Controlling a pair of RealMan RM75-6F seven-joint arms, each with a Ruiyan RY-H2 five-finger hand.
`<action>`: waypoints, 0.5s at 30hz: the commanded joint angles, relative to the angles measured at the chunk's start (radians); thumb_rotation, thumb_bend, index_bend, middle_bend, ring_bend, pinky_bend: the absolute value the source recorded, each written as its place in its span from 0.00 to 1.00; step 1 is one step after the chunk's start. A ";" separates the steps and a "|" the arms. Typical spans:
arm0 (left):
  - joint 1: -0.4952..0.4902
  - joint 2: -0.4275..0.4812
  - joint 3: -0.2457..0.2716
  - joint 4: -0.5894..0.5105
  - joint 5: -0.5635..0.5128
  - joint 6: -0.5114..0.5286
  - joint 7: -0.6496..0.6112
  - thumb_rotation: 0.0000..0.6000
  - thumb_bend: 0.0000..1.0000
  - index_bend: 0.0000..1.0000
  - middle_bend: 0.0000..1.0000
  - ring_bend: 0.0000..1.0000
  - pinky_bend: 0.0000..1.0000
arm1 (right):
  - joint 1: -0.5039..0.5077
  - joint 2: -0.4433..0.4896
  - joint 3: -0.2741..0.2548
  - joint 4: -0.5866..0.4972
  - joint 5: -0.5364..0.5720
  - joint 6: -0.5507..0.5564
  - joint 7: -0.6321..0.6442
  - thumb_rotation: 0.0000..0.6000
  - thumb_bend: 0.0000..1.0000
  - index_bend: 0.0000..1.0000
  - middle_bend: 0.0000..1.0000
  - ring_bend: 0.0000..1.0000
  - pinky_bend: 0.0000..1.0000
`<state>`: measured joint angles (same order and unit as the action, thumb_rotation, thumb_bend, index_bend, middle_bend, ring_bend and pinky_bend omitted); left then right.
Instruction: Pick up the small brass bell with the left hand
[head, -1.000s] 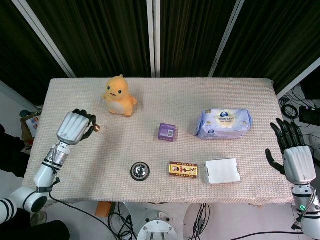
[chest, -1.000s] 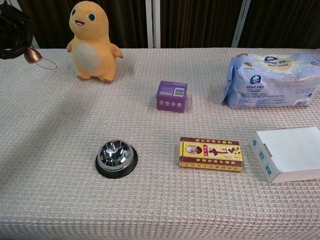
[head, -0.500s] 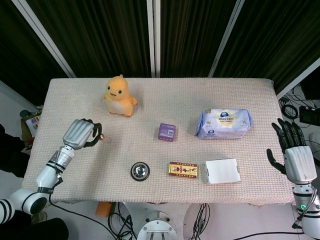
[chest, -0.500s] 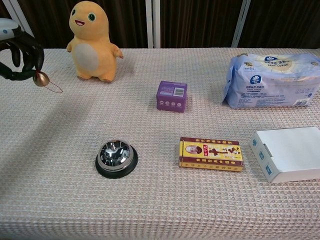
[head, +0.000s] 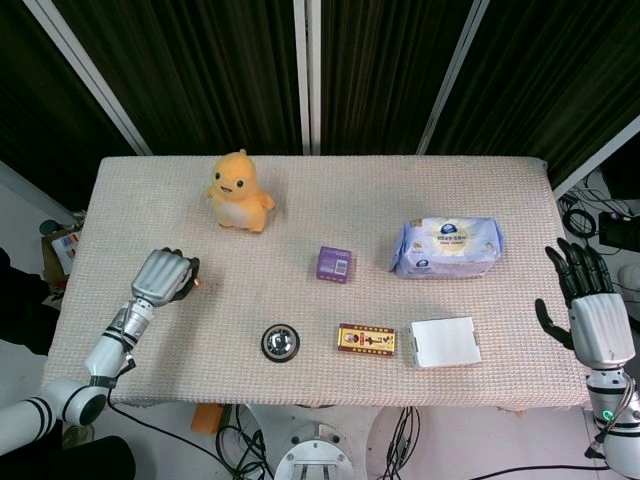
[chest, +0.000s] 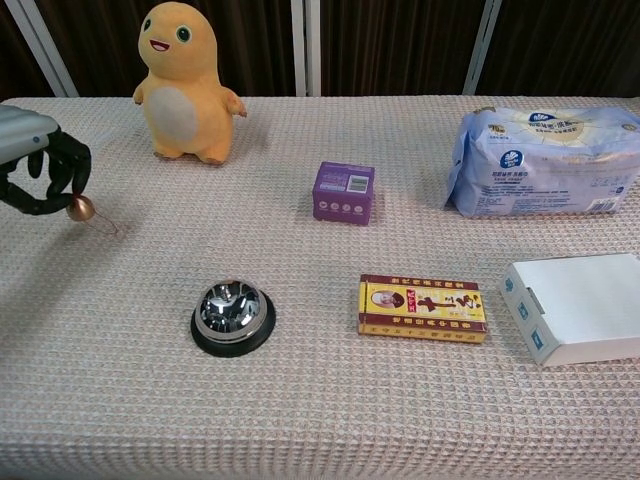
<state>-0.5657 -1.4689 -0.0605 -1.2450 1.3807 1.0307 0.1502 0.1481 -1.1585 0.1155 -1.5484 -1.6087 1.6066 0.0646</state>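
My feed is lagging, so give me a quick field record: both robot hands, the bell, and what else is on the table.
left robot hand: pinches the small brass bell, low over the table
right robot hand: open, off the table's right edge
other items: yellow plush toy, purple box, tissue pack, desk bell, red-yellow box, white box

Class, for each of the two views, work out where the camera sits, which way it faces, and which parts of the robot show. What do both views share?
Head view: high above the near edge, looking down on the whole table; left hand and right hand show.
Chest view: low at the near edge, facing across the table; only the left hand, holding the bell.
Shared: left hand, duck, purple box.
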 joint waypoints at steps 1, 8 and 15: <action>0.010 -0.043 0.014 0.058 0.022 0.020 -0.029 1.00 0.48 0.68 0.63 0.46 0.47 | 0.000 0.001 0.001 -0.001 0.002 0.000 0.000 1.00 0.33 0.00 0.00 0.00 0.00; 0.014 -0.070 0.022 0.110 0.040 0.033 -0.034 1.00 0.48 0.68 0.62 0.46 0.47 | 0.003 -0.003 -0.002 0.006 0.003 -0.012 -0.002 1.00 0.33 0.00 0.00 0.00 0.00; 0.015 -0.086 0.024 0.140 0.046 0.034 -0.037 1.00 0.48 0.63 0.59 0.44 0.47 | 0.006 -0.003 0.002 0.003 0.005 -0.015 -0.008 1.00 0.33 0.00 0.00 0.00 0.00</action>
<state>-0.5505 -1.5547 -0.0365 -1.1044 1.4275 1.0645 0.1133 0.1540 -1.1617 0.1171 -1.5456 -1.6036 1.5916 0.0561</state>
